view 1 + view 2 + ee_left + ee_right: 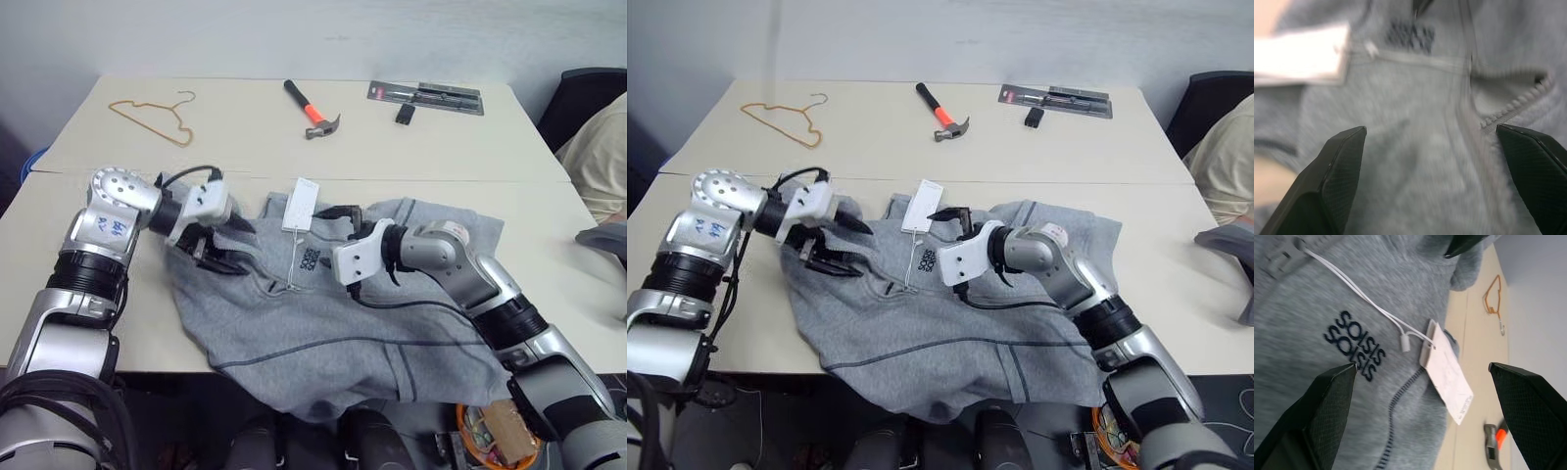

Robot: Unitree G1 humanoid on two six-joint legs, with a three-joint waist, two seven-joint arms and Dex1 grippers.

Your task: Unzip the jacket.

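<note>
While both hang wide open over the jacket (323, 333), left gripper (217, 250) and right gripper (338, 217) seemingly grasp nothing.

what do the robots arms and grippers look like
Both arms are silver-grey metal segments joined by black ribbed bands, with black cables looping at the wrists. The left gripper and right gripper each sit on a white wrist block and carry two black, finely textured, pointed fingers. The left elbow shell bears blue scribbled markings.
</note>
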